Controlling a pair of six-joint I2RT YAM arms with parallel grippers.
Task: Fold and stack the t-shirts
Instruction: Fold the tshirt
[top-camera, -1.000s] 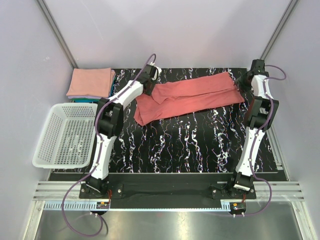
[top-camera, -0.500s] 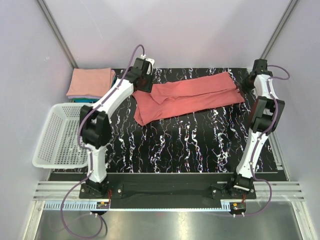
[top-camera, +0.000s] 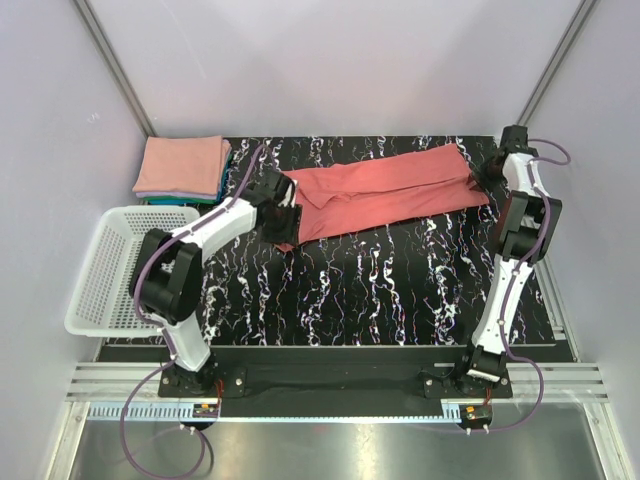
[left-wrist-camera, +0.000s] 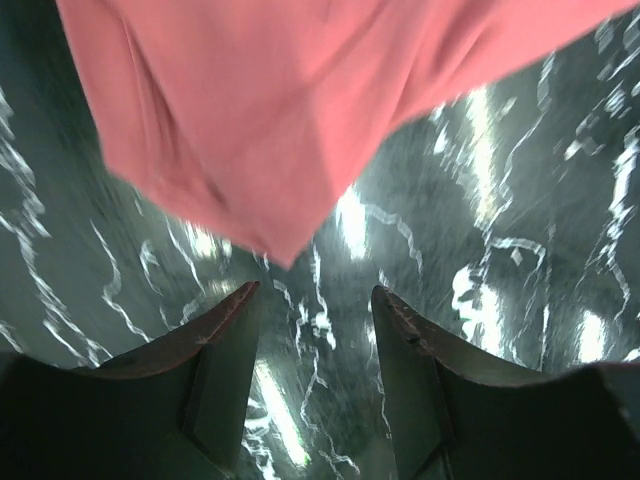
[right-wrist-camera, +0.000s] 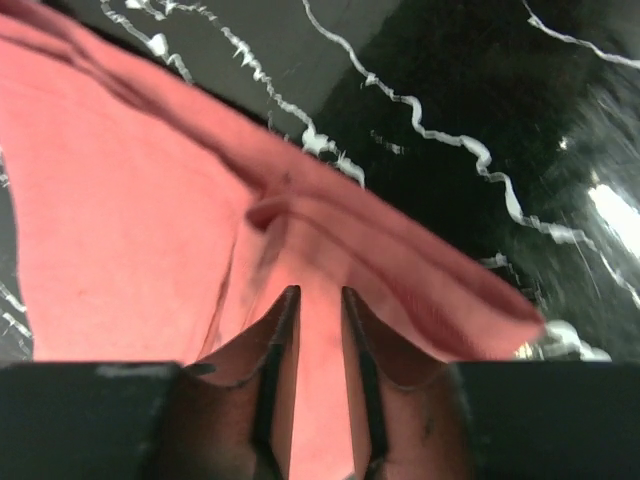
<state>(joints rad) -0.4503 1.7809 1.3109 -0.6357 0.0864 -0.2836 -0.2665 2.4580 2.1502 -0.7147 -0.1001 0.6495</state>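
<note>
The coral-red t-shirt (top-camera: 390, 195) lies as a long, loosely doubled band across the far half of the table (top-camera: 380, 290), running from about 9 o'clock of the centre out to 2 o'clock, so each arm has one end within reach. The left gripper (top-camera: 283, 215) sits at the band's 8 o'clock corner. Its wrist view shows the fingers (left-wrist-camera: 220, 350) moderately apart with nothing between them and the cloth's pointed corner just ahead at 12 o'clock, apparently lined up to take that corner. The right gripper (top-camera: 487, 170) is at the shirt's 3 o'clock end, its fingers (right-wrist-camera: 268, 345) drawn narrow over a wrinkled edge. Cloth shows in the slim gap, but I cannot tell whether it is pinched. Pinning that end would keep the band straight for the fold. The folded stack (top-camera: 182, 165), salmon over teal, sits at 10 o'clock beside the basket (top-camera: 130, 270) at 9 o'clock and is likely the finished pile.
</note>
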